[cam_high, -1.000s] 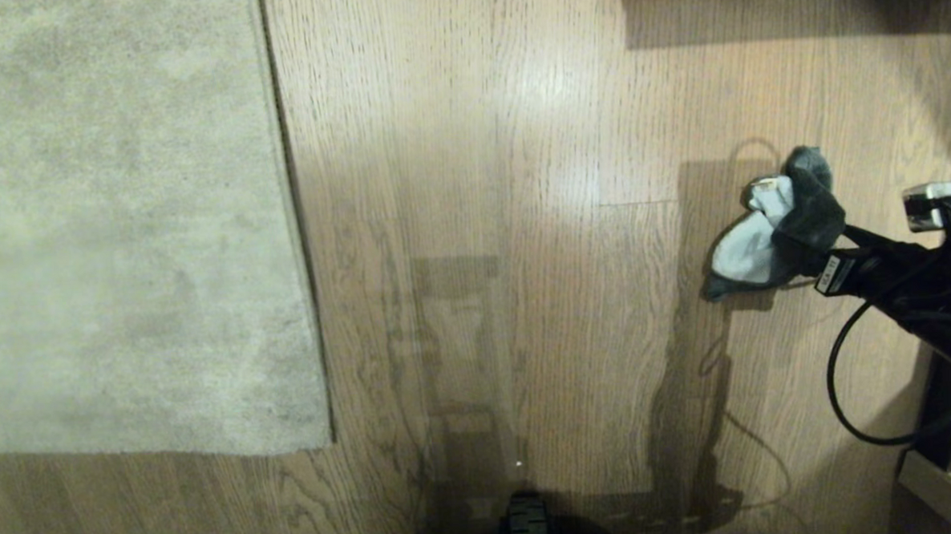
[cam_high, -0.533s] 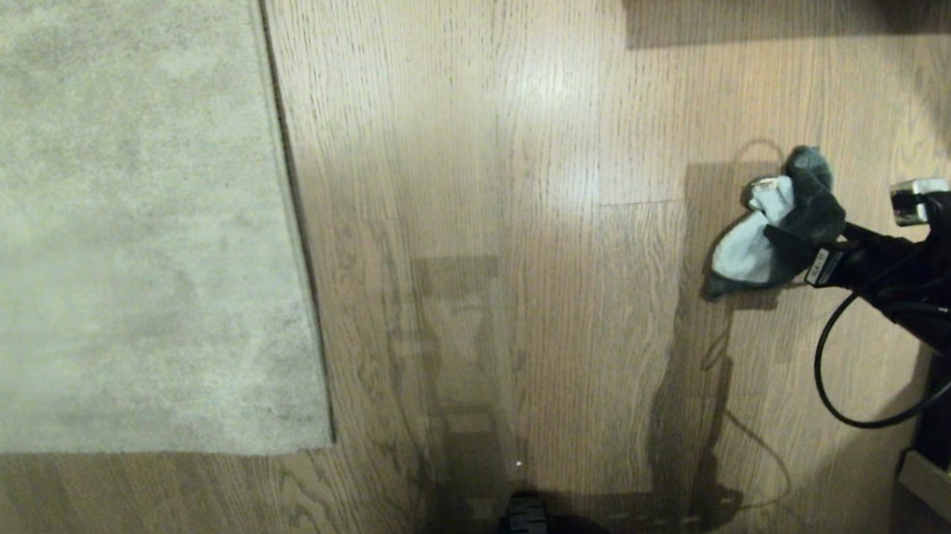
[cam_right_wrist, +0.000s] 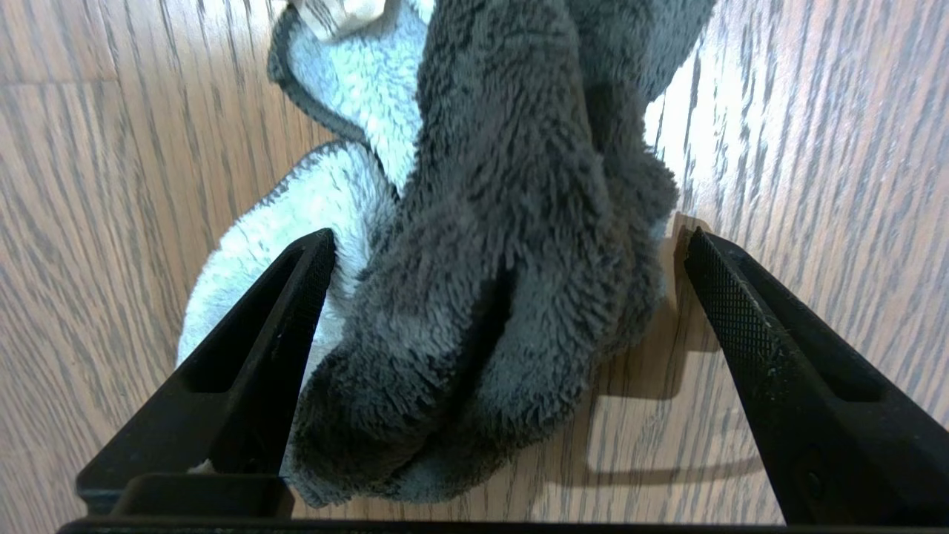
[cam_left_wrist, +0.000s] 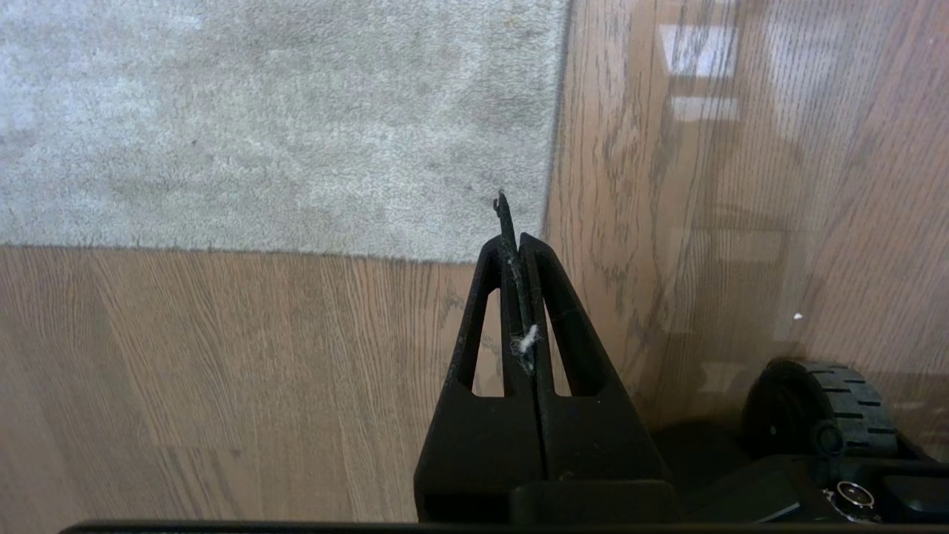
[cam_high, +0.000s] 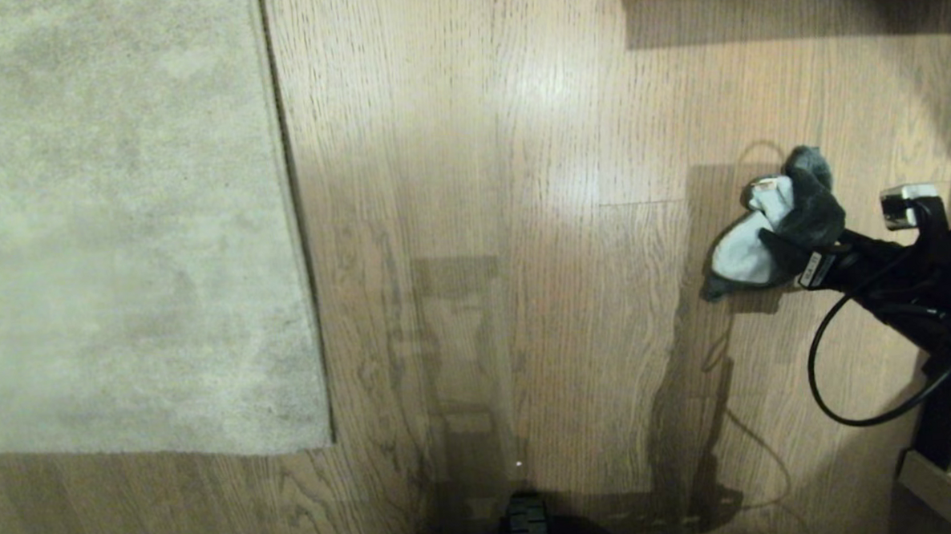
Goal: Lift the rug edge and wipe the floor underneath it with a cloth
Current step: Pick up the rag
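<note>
Cloth between spread right jaws.

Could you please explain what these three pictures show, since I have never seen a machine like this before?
This is a wheeled robot with two arms, each ending in a two-fingered hand. The wide picture comes from a camera on its head, looking down at a wooden floor. On the robot's left lies a pale rug, flat, its edge not yet lifted. On its right a small grey and pale blue cloth lies crumpled on the floor.

The other two pictures come from cameras on the wrists, behind the fingers. The right hand is open, one finger on each side of the cloth, not yet closed on it. The left hand is shut and empty, above the floor near the rug's corner, with the robot's wheel beside it.
</note>
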